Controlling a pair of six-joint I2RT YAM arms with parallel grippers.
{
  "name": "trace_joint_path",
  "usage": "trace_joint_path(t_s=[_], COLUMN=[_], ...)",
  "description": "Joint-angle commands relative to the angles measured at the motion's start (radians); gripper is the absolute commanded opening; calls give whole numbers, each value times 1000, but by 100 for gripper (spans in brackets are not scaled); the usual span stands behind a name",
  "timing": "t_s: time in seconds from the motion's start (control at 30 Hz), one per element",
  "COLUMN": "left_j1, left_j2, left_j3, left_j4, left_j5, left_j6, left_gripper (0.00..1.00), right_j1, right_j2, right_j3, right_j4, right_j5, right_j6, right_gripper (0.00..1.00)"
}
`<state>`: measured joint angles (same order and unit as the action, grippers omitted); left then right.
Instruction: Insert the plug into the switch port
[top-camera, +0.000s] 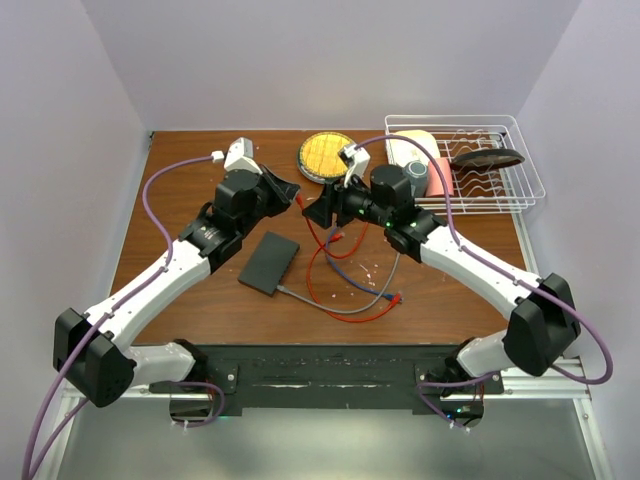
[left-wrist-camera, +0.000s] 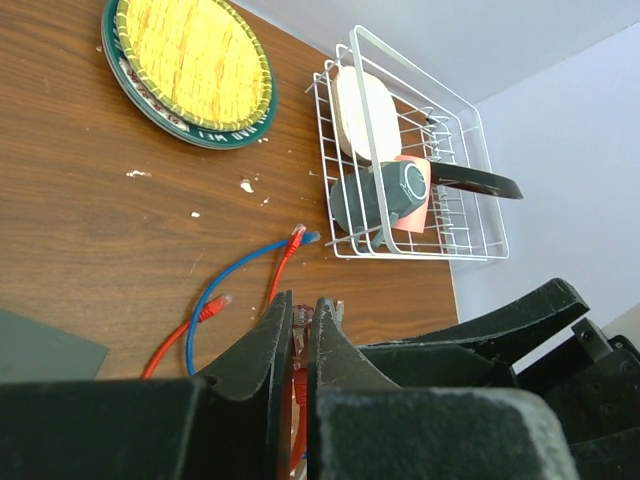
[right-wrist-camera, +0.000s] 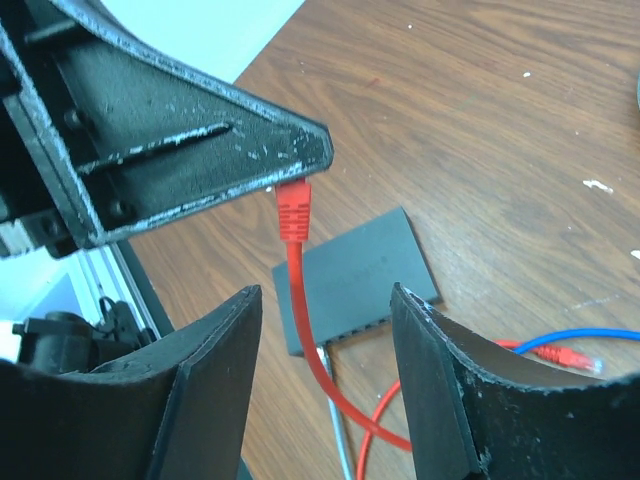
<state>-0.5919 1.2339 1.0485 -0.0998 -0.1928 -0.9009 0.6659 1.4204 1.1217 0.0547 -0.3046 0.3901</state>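
The switch (top-camera: 269, 262) lies flat on the wooden table, a dark grey box (right-wrist-camera: 360, 275) with its sockets facing right. A corner of the switch (left-wrist-camera: 40, 345) also shows in the left wrist view. My left gripper (top-camera: 297, 197) hovers above the table, shut on the red plug (left-wrist-camera: 296, 322), which is pinched between its fingers (left-wrist-camera: 262, 345). From the right wrist the same plug (right-wrist-camera: 293, 210) hangs below those fingertips, its red cable (right-wrist-camera: 310, 350) trailing down. My right gripper (top-camera: 316, 211) sits close beside it. The right gripper (right-wrist-camera: 325, 295) is open, and the cable passes between its jaws untouched.
A grey cable (top-camera: 330, 305) runs from the switch's right side. Loose red and blue cables (top-camera: 345, 265) loop across the middle, with spare plugs (left-wrist-camera: 215, 307). A round yellow dish (top-camera: 328, 155) sits at the back, and a white wire rack (top-camera: 522, 170) holding kitchen items at the back right.
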Motion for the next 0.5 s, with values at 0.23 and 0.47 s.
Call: trace_joint_path(t_s=[0.23, 0.47], left_j1=[-6, -6], left_j2=[-30, -25], left_j3=[5, 11], left_j4=[15, 12], left_j5=[-56, -46], left_j6=[5, 17], left_gripper=[0, 0], right_j1=[15, 21], right_j2=[71, 83], right_j3=[70, 89], right_j4=[91, 103], right_j5=[-21, -24], right_j6=[49, 59], right_gripper=[51, 43])
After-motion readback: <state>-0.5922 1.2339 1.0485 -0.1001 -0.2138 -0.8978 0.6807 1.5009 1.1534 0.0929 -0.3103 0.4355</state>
